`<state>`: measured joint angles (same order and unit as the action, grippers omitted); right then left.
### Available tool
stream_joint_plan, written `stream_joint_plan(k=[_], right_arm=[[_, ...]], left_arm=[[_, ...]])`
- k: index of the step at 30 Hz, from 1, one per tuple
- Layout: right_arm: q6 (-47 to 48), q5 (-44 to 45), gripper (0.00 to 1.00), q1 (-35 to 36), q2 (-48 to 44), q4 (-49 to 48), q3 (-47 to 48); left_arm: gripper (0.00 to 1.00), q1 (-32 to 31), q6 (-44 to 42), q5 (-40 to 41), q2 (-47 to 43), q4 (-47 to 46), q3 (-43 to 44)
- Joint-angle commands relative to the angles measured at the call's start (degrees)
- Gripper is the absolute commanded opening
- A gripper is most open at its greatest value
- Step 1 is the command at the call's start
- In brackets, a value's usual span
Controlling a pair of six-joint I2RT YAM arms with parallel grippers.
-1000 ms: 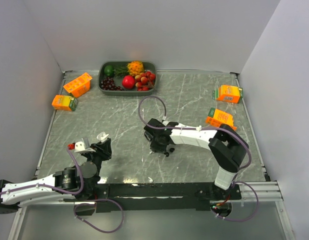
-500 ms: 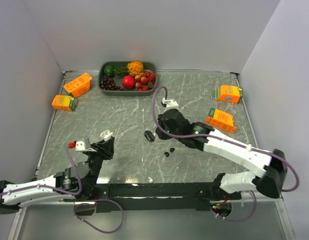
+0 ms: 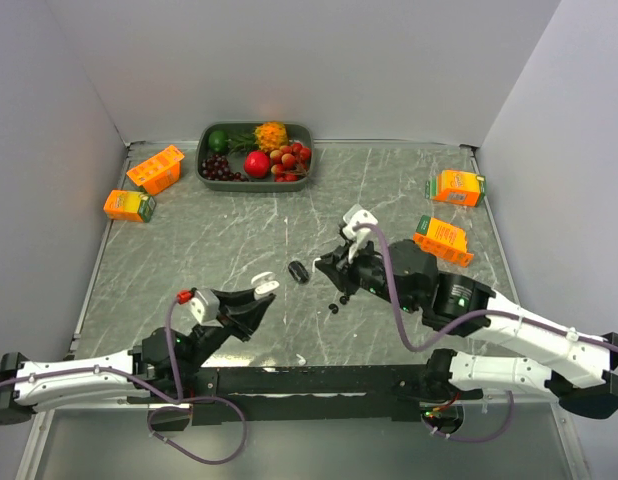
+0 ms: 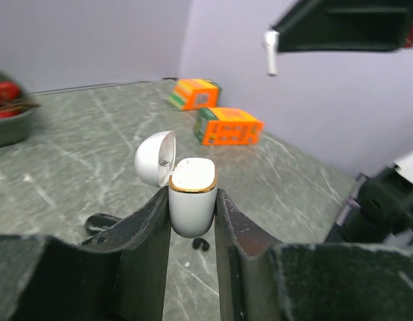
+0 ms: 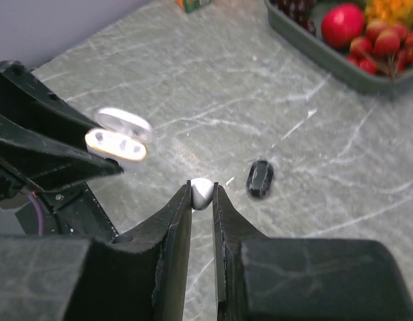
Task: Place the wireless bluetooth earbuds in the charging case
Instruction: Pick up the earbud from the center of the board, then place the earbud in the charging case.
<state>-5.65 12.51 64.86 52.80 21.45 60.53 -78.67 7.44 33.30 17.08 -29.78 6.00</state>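
My left gripper is shut on the white charging case, which stands upright with its gold-rimmed mouth up and its lid swung open. From above, the case hangs over the near-left of the table. A white earbud is pinched at the tips of my right gripper, which is shut on it, to the right of and apart from the case. In the left wrist view this earbud hangs high above the case. Two black earbuds lie on the table.
A black oval object lies on the table between the arms. A grey tray of fruit stands at the back. Two orange cartons lie at the far left and two more at the right.
My right gripper has lifted off the table with the white earbud and drawn back. My left gripper has carried the open case to the right, towards the right gripper.
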Motion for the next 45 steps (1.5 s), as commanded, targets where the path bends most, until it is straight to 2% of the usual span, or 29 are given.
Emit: stream_joint_plan(k=[1, 8, 17, 28, 45], right_arm=[[8.89, -1.87, 0.00, 1.84, -5.06, -9.40, -5.49], [13.82, -8.37, 0.00, 2.90, -12.62, -18.28, -11.13], [15.32, -14.36, 0.00, 5.71, -11.93, -21.19, -10.08], [15.84, -7.60, 0.00, 15.46, -6.48, -32.52, -13.86], [18.48, -2.50, 0.00, 17.58, -0.77, -34.54, -15.62]], left_arm=[[0.01, -0.08, -5.33, -13.07, 4.89, -12.82, 0.15], [0.01, 0.36, -4.55, -20.02, 6.12, -15.83, -1.42], [0.01, 1.33, -3.31, -21.70, 3.40, -14.87, -2.40], [0.01, 1.59, -2.70, -22.31, 5.59, -17.24, -2.84], [0.01, 1.59, -1.47, -24.60, 6.21, -18.12, -2.57]])
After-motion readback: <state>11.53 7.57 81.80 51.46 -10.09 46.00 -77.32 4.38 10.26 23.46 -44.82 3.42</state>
